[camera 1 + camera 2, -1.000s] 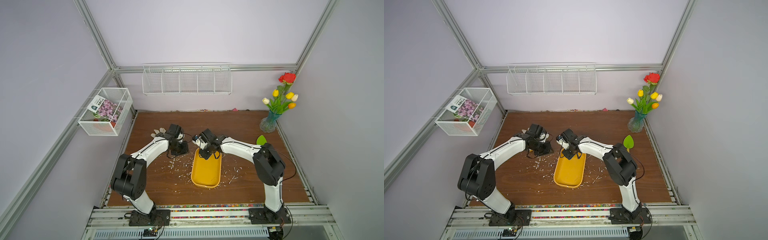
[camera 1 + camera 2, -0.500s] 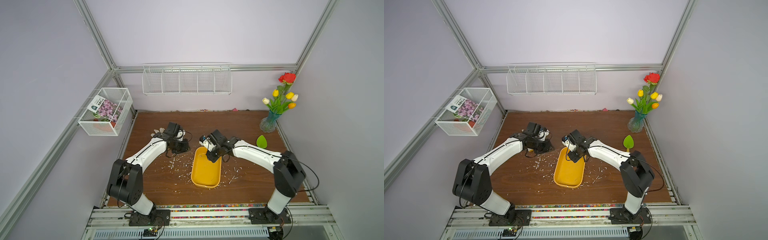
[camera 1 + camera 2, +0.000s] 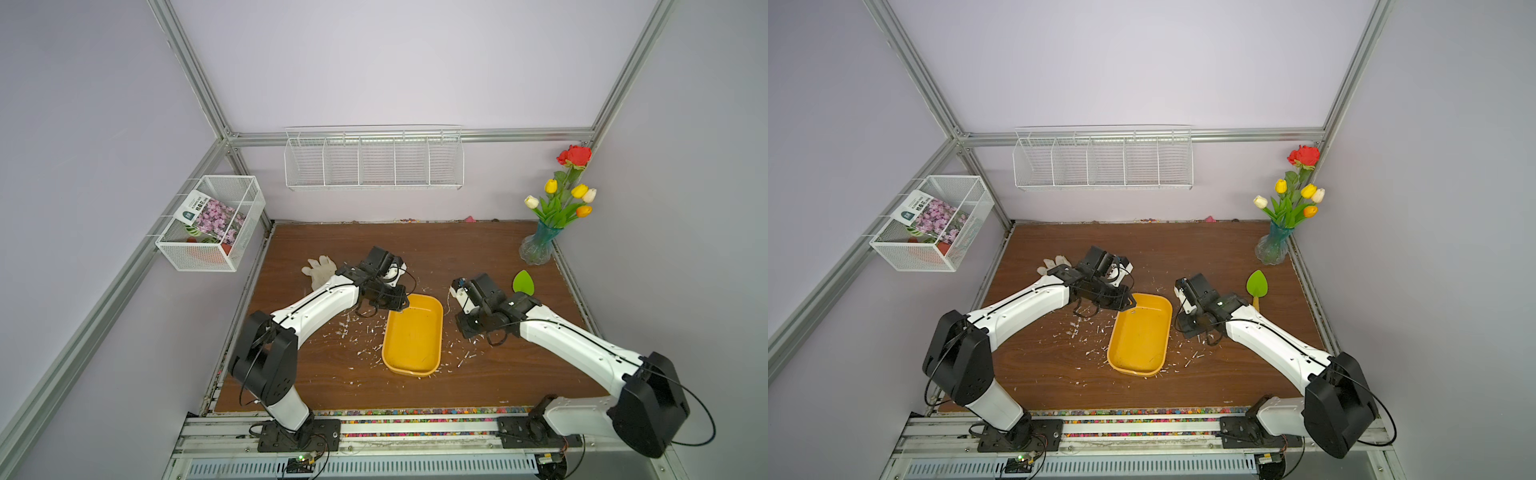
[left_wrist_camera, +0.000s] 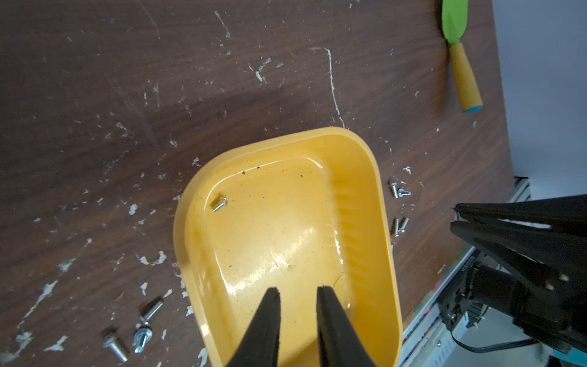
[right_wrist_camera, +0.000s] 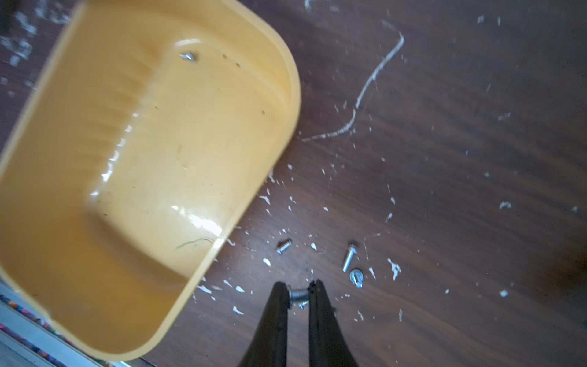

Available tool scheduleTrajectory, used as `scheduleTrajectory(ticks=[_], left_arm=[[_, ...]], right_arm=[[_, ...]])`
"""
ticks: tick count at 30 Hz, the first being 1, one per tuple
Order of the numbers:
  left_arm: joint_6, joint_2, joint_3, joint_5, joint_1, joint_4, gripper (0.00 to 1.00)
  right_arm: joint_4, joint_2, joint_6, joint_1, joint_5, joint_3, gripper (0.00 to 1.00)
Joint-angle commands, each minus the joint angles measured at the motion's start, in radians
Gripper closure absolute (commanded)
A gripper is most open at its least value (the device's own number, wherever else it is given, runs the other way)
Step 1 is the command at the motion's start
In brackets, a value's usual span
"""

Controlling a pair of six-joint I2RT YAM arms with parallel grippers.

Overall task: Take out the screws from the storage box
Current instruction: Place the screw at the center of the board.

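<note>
One storage box (image 3: 413,361) sits central on the table (image 3: 478,257). The left gripper (image 4: 298,294), narrowly parted and empty, hovers at its 11 o'clock corner. The right gripper (image 5: 298,287), at 3 o'clock, pinches a held screw (image 5: 298,295) just above the wood. Seemingly one last screw (image 4: 219,203) lies inside. Next, I judge: release, then fetch it.

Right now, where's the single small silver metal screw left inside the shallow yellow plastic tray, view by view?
Both top views: too small to make out; only the yellow plastic tray shows.
Left wrist: silver screw on the tray floor, near a rounded corner.
Right wrist: silver screw, blurred, same corner.
Shared landmark: the tray rim.
</note>
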Motion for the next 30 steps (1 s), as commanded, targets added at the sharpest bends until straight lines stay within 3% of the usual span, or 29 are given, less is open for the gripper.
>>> scheduleTrajectory(ticks=[1, 11, 17, 30], left_arm=[[0.05, 0.05, 0.045, -0.126, -0.046, -0.058, 0.74], [-0.004, 0.159, 0.091, -0.368, -0.133, -0.098, 0.71], [-0.031, 0.186, 0.074, -0.435, -0.144, -0.04, 0.69], [-0.027, 0.259, 0.075, -0.441, -0.146, -0.012, 0.64]], right_arm=[[-0.001, 0.062, 0.06, -0.015, -0.016, -0.019, 1.0], [0.015, 0.216, 0.054, -0.017, -0.047, 0.02, 1.0], [-0.001, 0.293, 0.06, -0.017, -0.063, 0.048, 1.0], [0.003, 0.301, 0.056, -0.017, -0.054, 0.055, 0.74]])
